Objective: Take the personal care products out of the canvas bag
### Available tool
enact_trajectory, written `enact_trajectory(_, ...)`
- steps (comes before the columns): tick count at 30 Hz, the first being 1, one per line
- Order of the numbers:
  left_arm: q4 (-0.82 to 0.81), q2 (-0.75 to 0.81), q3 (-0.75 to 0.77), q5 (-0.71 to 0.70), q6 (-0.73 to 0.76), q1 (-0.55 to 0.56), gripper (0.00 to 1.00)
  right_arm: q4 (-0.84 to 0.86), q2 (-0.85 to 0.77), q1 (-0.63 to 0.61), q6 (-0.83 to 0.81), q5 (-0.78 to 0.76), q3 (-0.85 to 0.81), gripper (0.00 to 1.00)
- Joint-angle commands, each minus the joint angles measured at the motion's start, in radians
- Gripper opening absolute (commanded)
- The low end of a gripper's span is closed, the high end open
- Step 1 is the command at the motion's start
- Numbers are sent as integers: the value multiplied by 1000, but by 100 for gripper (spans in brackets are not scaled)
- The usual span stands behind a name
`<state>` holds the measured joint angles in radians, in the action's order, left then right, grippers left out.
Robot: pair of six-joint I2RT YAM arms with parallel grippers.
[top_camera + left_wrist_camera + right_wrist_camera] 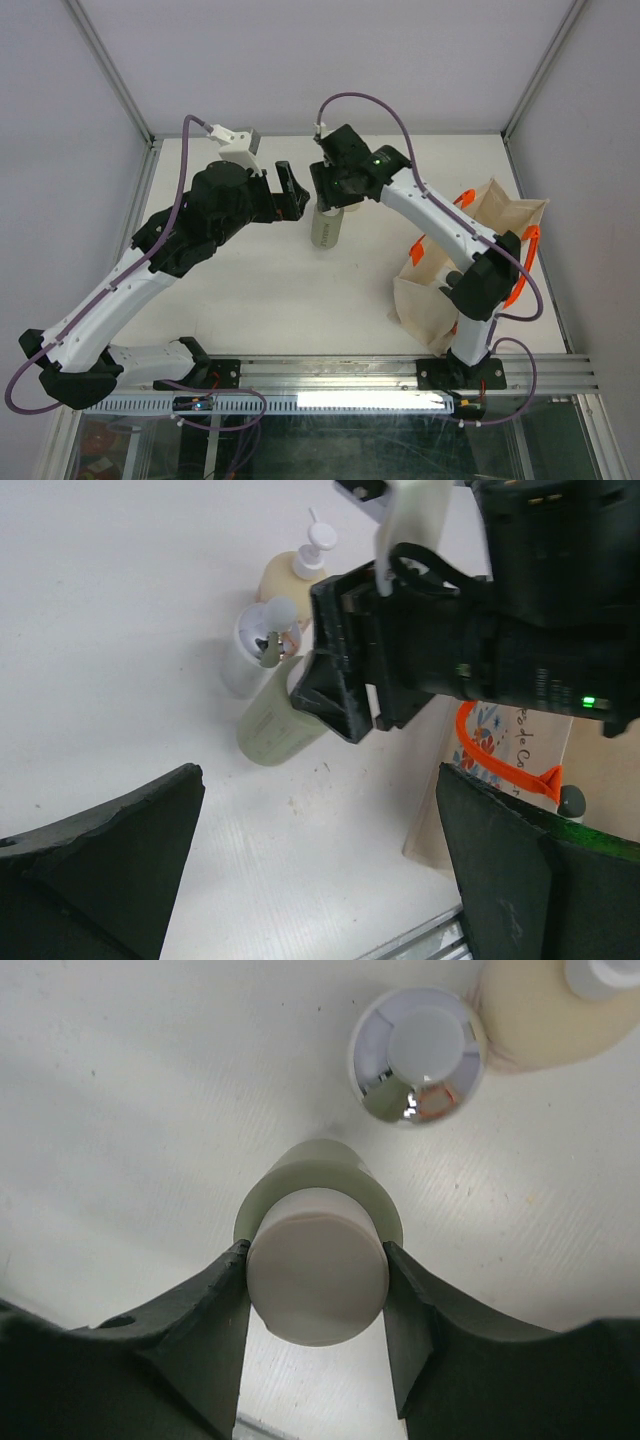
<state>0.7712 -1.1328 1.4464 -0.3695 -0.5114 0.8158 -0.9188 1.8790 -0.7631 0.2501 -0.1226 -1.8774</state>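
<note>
My right gripper [317, 1295] is shut on the beige cap of the olive cylinder [317, 1280], one finger on each side. The cylinder [325, 232] hangs upright at or just above the table, left of the canvas bag [440, 295]. Beside it stand a silver-capped bottle [420, 1055] and a cream pump bottle [545, 1010]. The left wrist view shows all three: the olive cylinder [275, 725], the silver-capped bottle [262, 640] and the pump bottle [290, 575]. My left gripper [320, 880] is open and empty, just left of the cylinder in the top view [293, 195].
The bag lies open at the right, its orange handles [522, 262] spread around my right forearm. A dark round cap [571, 800] shows by the bag's edge. A metal rail [400, 375] runs along the near table edge.
</note>
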Motion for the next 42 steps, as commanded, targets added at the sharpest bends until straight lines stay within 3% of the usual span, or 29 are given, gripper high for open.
enact_trajectory(1,13,37,30,-72,0,-12,99,206,21,-14,-48,-49,-91,0)
enact_trajectory(15,49,62,24,-84,-22,-15,99,232,105,-43,-107,-133,-77,0)
enact_trajectory(19,48,61,23,-69,-25,-16,99,225,114,-44,-107,-138,-63,27)
enact_trajectory(24,49,68,20,-45,-31,-16,99,172,104,-43,-86,-131,-97,77)
enact_trajectory(26,48,77,13,-36,-39,-17,99,149,89,-44,-77,-133,-117,88)
enact_trajectory(33,37,112,-24,11,-64,-16,99,-54,-26,-43,-20,-169,-216,92)
enact_trajectory(42,-111,75,-178,260,-112,-17,99,-118,-540,-40,79,-204,238,92)
